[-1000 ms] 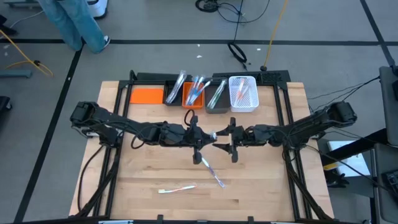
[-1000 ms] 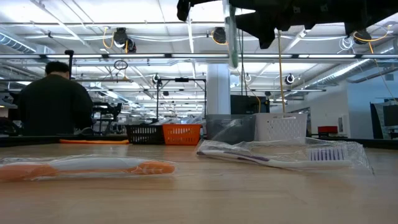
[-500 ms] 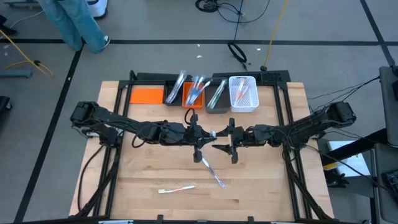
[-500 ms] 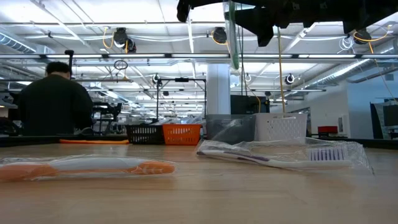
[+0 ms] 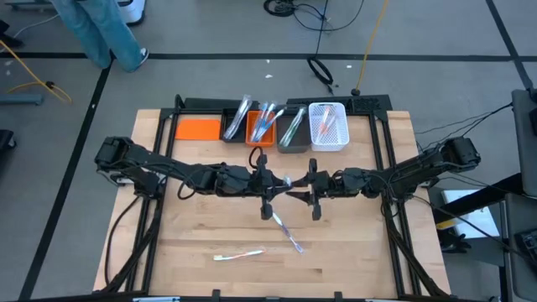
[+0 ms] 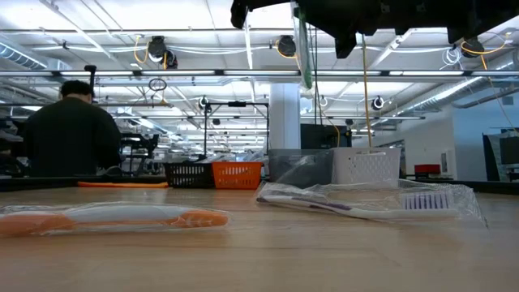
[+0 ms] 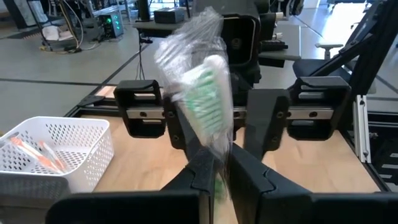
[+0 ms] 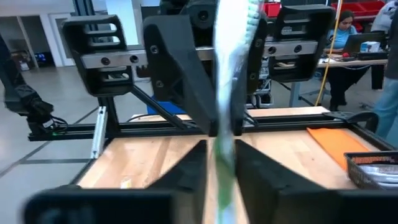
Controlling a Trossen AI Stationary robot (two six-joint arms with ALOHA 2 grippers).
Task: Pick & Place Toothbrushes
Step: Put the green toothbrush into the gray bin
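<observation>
The wrapped green toothbrush (image 7: 208, 102) hangs in mid-air above the table's middle, clenched high up between the left gripper (image 5: 270, 183) fingers while the right gripper (image 5: 307, 186), facing it from three o'clock, has its fingers to either side of the same wrapper, not visibly pinching yet. For a clean handover I'd judge the right should clamp squarely on the handle, not just loose film, before the left lets go. From overhead the two grippers crowd together and hide the brush, so the right's actual contact can't be made out.
</observation>
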